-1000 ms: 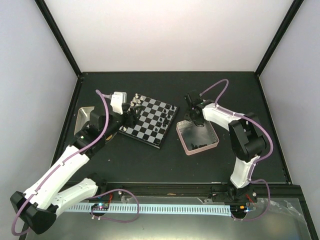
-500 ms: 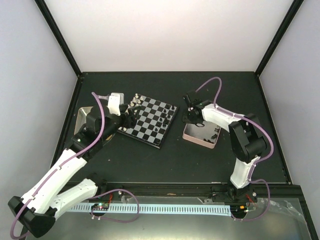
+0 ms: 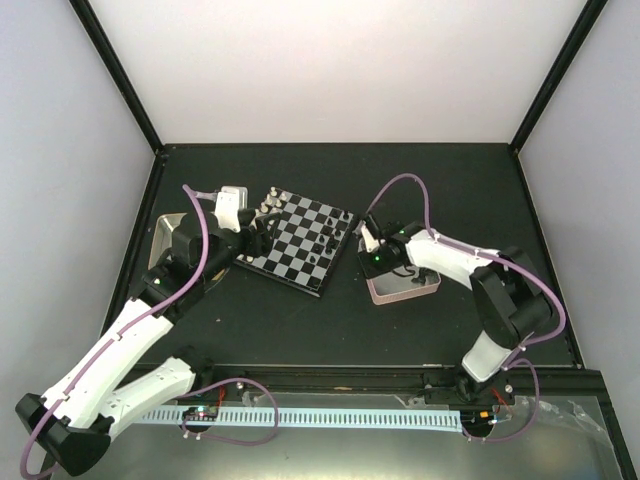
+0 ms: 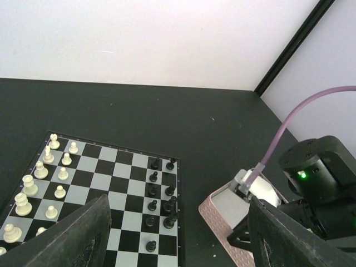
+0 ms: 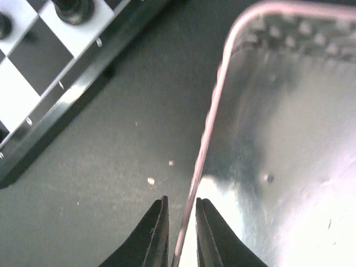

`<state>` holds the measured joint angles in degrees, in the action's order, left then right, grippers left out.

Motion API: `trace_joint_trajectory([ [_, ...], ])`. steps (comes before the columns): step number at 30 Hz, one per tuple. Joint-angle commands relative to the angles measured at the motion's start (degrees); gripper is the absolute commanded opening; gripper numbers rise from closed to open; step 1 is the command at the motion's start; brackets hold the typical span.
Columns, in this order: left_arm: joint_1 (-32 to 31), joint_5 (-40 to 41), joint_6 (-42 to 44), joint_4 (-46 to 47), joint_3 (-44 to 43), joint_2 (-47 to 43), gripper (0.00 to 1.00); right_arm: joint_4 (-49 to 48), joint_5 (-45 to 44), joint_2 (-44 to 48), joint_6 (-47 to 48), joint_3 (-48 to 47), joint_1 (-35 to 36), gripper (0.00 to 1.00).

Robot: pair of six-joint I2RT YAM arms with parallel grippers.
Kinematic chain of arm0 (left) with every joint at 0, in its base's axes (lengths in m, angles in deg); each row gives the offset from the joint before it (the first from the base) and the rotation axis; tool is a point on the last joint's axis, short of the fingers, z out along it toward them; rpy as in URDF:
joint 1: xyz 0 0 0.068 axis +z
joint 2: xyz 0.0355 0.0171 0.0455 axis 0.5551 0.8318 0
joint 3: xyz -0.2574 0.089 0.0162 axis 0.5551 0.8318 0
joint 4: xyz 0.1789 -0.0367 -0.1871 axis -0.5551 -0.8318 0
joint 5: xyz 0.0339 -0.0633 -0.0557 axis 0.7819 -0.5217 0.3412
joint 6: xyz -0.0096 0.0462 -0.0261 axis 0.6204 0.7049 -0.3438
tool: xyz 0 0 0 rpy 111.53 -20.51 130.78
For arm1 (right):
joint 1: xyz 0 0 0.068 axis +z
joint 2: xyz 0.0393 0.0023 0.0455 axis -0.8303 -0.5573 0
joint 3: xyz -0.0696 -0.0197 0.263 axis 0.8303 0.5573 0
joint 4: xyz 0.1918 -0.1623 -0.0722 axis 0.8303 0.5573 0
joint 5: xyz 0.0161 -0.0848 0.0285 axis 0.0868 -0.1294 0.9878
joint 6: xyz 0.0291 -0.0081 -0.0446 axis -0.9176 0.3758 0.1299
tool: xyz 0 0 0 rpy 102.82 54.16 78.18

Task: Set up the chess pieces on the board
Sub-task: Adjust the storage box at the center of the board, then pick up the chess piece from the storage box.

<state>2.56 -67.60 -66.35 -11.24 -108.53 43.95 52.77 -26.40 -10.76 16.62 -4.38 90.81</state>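
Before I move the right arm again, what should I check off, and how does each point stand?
1. Right end effector gripping the pink-rimmed tin: ok, the rim runs between its closed fingers.
2. Left end effector open and empty: ok.
3. Tin apart from the board: ok, bare table lies between them.
4. Black pieces all placed: not ok, their two rows show gaps.
5. Pieces left in the tin: cannot tell; the stretch of its floor in the right wrist view shows none.
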Motion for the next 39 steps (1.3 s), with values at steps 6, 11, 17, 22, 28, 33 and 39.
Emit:
trace_joint_trajectory([
  [6, 0.3, 0.2, 0.1, -0.1, 0.0, -0.8, 0.69, 1.6, -10.2, 10.5, -8.2, 1.4, 0.5, 0.37],
  [11, 0.3, 0.0, 0.4, 0.1, 0.0, -0.7, 0.69, 4.6, -27.3, 16.3, -20.8, 5.4, -2.0, 0.43],
  [17, 0.4, -0.9, 0.3, 0.6, 0.0, -0.4, 0.69, 8.7, -27.5, 14.2, -25.6, 9.0, -9.1, 0.34],
  [22, 0.3, -1.5, 0.1, 0.9, 0.1, 0.1, 0.69, 6.4, -26.5, 11.6, -25.9, 10.3, -10.8, 0.36],
  [28, 0.3, -1.4, 0.1, 1.0, 0.2, 0.1, 0.69, 1.1, -26.5, 7.8, -24.2, 10.3, -11.8, 0.31],
  [33, 0.3, -1.1, 0.2, 0.7, 0.3, 0.0, 0.69, -2.1, -27.2, 6.6, -23.4, 9.9, -12.4, 0.23],
  [39, 0.4, -1.0, 0.3, 0.6, 0.2, 0.0, 0.69, -3.5, -27.9, 3.6, -23.4, 9.6, -13.4, 0.25],
])
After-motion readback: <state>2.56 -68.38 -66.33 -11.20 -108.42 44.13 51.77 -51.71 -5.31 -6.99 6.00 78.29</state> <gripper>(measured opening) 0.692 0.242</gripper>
